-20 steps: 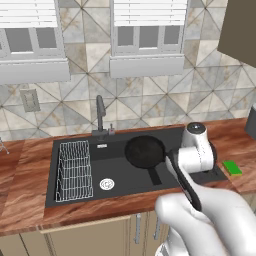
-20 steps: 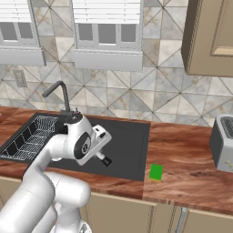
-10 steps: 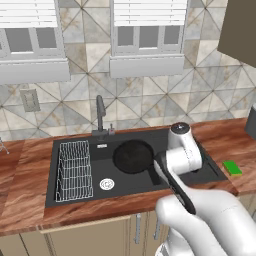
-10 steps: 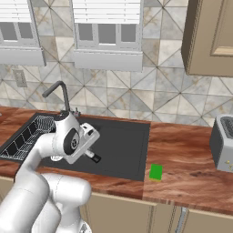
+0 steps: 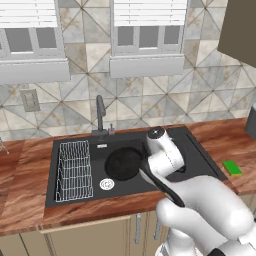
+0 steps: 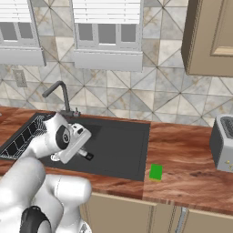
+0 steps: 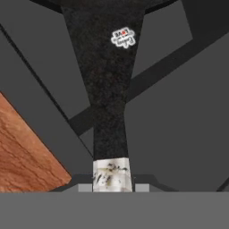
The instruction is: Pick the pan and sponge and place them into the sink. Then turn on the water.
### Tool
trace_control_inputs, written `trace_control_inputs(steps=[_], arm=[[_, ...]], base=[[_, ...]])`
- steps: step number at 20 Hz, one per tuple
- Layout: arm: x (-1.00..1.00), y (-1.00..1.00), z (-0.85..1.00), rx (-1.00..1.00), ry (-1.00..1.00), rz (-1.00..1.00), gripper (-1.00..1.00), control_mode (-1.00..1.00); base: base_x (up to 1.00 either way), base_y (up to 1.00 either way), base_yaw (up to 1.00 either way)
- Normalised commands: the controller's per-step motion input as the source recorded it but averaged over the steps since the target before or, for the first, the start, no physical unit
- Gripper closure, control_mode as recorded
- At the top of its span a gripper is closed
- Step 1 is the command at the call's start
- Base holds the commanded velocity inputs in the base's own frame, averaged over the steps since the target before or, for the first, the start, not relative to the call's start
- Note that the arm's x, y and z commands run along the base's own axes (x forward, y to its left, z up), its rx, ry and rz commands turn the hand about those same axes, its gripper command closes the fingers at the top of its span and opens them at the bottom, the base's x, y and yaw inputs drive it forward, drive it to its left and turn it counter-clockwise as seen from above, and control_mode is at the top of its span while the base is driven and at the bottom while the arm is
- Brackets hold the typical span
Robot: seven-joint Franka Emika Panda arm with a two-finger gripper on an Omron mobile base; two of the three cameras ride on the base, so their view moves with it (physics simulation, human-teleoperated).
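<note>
The black pan (image 5: 122, 164) hangs over the basin of the black sink (image 5: 199, 150), just right of the wire rack (image 5: 74, 170). My gripper (image 7: 112, 187) is shut on the light-tipped end of the pan's handle (image 7: 107, 89), which runs straight away from the hand. In the right base view the hand hovers above the sink (image 6: 123, 145), and the arm hides the pan's bowl. The green sponge (image 5: 232, 167) lies on the wooden counter right of the sink, apart from the arm; it is the same sponge (image 6: 156, 172) near the counter's front edge. No water runs from the faucet (image 5: 100, 112).
A round silver drain (image 5: 106, 184) sits in the basin in front of the pan. The faucet (image 6: 59, 93) stands behind the sink. A toaster (image 6: 223, 143) stands on the counter at far right. Cabinets hang above right, and tiled wall and windows lie behind.
The arm has swung left, carrying the pan from above the drainboard wing to above the basin beside the rack. The sponge has stayed put.
</note>
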Motion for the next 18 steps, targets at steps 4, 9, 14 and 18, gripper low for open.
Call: trace_control_inputs(steps=[4, 9, 14, 18], arm=[[0.3, 0.12, -0.2, -0.11, 0.0, 0.0, 1.0, -1.0], [0.34, 0.11, -0.11, -0.14, 0.0, 0.0, 1.0, -1.0], [0.34, 0.15, -0.11, -0.11, 0.0, 0.0, 1.0, -1.0], [0.31, 0.26, -0.15, -0.07, 0.0, 0.0, 1.0, -1.0]], base=[[0.0, 0.0, 0.0], [0.0, 0.0, 0.0], [0.0, 0.0, 0.0], [0.0, 0.0, 0.0]])
